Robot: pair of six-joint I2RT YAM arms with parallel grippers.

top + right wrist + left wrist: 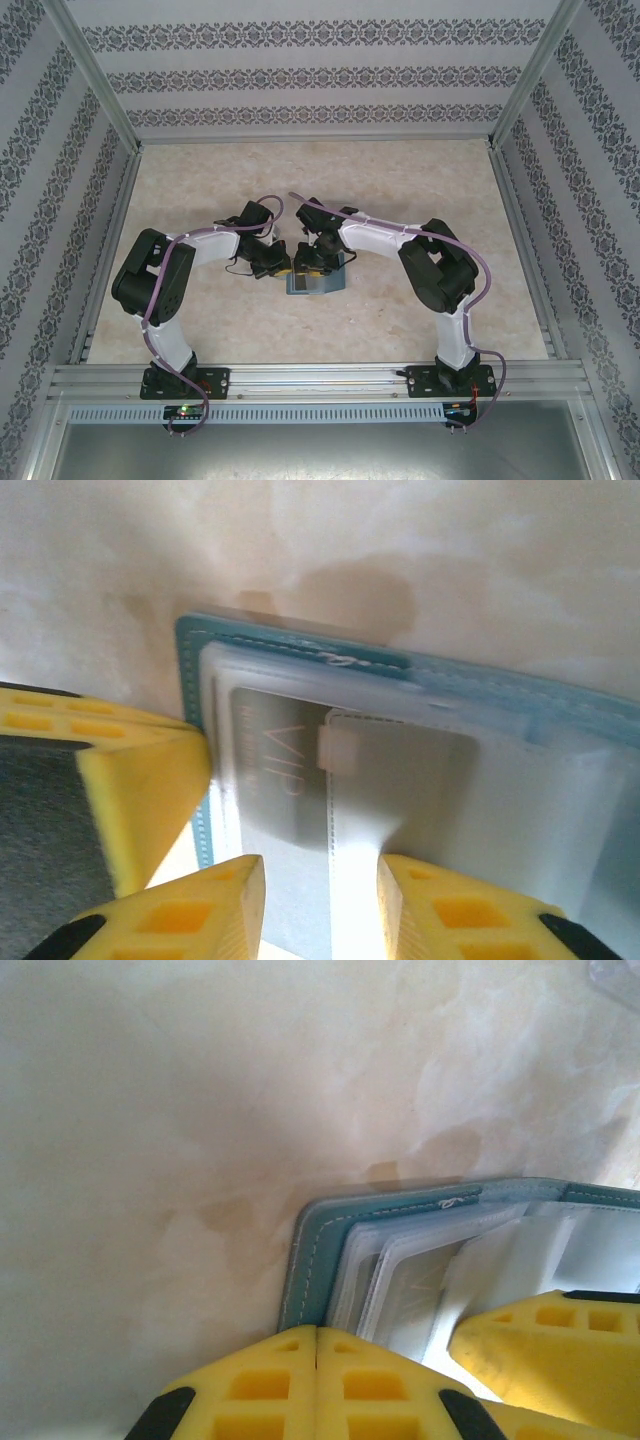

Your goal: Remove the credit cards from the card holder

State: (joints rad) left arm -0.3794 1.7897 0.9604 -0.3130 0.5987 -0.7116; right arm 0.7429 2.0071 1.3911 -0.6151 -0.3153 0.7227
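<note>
Teal soft fold-open card holder (318,281) lies open at the centre of the marbled beige table (420,190). Its clear plastic sleeves (520,810) contain one pale grey flat card (268,780) lettered VIP. Left hand (317,1338), at the holder's 9 o'clock: closed, tips at its edge. Right hand (320,880), at 12 o'clock: partly open, fingers astride a sleeve.

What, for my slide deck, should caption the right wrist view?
Right gripper's yellow jaws parted over a pale grey VIP card inside the open teal-blue soft wallet.
</note>
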